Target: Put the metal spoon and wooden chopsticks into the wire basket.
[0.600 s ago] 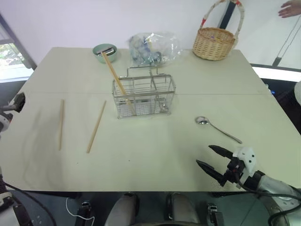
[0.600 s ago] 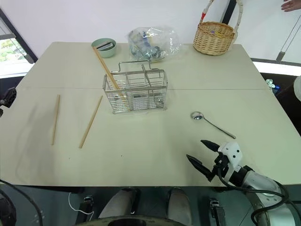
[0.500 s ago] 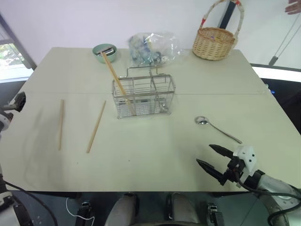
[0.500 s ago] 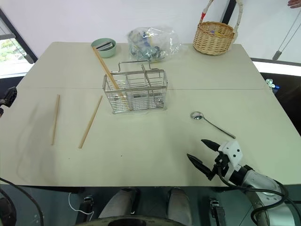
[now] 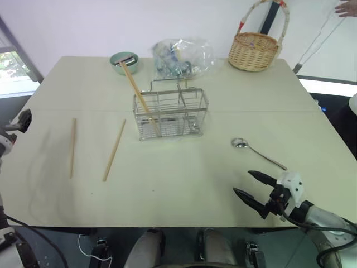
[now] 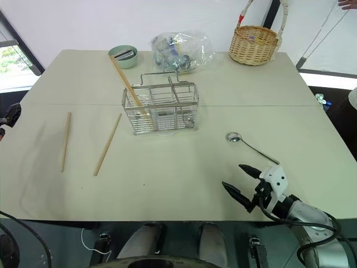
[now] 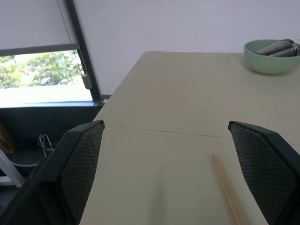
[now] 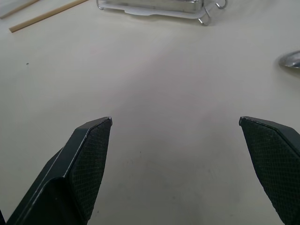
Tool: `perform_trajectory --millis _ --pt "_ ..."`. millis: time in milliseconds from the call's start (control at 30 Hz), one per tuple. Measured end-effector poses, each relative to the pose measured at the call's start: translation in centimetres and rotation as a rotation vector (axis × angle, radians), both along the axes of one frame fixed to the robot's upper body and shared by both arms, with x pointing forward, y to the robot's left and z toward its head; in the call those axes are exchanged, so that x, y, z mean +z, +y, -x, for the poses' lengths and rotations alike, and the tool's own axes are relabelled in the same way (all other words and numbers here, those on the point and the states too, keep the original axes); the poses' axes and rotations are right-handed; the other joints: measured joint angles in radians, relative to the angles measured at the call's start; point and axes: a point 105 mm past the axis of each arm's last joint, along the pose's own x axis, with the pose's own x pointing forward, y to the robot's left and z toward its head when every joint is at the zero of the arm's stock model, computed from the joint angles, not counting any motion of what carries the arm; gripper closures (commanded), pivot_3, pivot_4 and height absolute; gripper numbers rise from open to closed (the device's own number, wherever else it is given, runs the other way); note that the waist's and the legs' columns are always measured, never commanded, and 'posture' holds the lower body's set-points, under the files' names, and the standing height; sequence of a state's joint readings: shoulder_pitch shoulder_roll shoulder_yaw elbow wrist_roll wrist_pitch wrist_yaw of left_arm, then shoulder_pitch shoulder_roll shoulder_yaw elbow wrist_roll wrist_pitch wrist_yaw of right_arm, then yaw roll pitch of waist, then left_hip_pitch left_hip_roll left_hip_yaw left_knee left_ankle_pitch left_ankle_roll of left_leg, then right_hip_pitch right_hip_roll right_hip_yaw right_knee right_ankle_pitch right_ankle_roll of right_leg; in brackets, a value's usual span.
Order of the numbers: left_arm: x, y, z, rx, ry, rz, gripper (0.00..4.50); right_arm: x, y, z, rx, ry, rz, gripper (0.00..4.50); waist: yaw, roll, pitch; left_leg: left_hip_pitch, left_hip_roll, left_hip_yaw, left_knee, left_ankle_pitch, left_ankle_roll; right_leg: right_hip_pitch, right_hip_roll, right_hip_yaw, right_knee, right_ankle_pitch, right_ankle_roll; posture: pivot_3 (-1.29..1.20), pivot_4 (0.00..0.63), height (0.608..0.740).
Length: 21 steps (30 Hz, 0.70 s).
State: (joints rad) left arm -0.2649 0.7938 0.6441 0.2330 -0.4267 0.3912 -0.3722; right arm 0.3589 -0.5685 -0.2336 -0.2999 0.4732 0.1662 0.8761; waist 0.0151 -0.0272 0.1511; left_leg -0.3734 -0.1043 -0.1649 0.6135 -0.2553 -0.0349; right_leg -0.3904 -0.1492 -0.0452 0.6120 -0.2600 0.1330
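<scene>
unmoved shiny metal spoon (image 5: 257, 153)

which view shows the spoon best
The left eye view: the whole spoon lies bare on the table, bowl to handle tip. The right eye view shows it equally whole. The right wrist view catches just the bowl's edge.

metal spoon (image 8: 291, 59): cut by frame edge | plastic bag (image 5: 182, 56): contents unclear
</scene>
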Motion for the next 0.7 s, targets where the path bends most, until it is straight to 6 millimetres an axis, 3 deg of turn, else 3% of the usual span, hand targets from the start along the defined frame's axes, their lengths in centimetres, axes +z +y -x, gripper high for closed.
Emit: perform_trajectory --millis 267,433,500,600,700 --pt "0.2 -0.2 0.0 -0.012 -0.002 -0.004 0.00 -0.3 -0.7 -0.6 0.021 -0.010 0.031 0.02 0.000 0.000 0.000 0.000 0.000 0.000 0.000 0.000 0.000 0.000 0.000 0.000 0.000 0.000 0.000 0.00 0.150 0.693" --pt "2.1 -2.7 -0.3 -0.127 -0.029 -0.010 0.00 1.4 -1.3 -2.1 0.100 -0.051 0.107 0.02 -0.001 0.000 0.000 0.000 -0.001 0.000 0.001 0.000 0.000 0.000 0.000 0.000 0.000 0.000 0.000 0.00 0.150 0.693" --pt "3.2 -5.4 0.0 -0.271 -0.028 -0.009 0.00 3.4 -1.7 -3.8 0.141 -0.071 0.165 0.02 -0.007 0.000 0.001 0.000 0.000 0.003 0.002 0.000 0.000 -0.001 0.000 0.000 0.000 0.000 -0.001 0.00 0.150 0.693" --pt "5.3 -11.1 1.1 -0.566 -0.020 -0.074 0.00 8.6 -1.6 -6.6 0.186 -0.173 0.241 0.02 -0.007 0.001 0.001 0.000 0.002 0.005 0.001 0.000 0.000 -0.001 -0.001 0.000 0.000 0.000 -0.003 0.00 0.150 0.693" --pt "5.6 -15.9 2.8 -0.837 0.031 -0.108 0.00 11.1 -1.1 -8.6 0.239 -0.182 0.315 0.02 -0.004 0.001 0.001 0.000 0.005 0.006 -0.001 0.001 0.003 -0.002 0.000 0.000 0.000 0.002 -0.007 0.00 0.150 0.693"
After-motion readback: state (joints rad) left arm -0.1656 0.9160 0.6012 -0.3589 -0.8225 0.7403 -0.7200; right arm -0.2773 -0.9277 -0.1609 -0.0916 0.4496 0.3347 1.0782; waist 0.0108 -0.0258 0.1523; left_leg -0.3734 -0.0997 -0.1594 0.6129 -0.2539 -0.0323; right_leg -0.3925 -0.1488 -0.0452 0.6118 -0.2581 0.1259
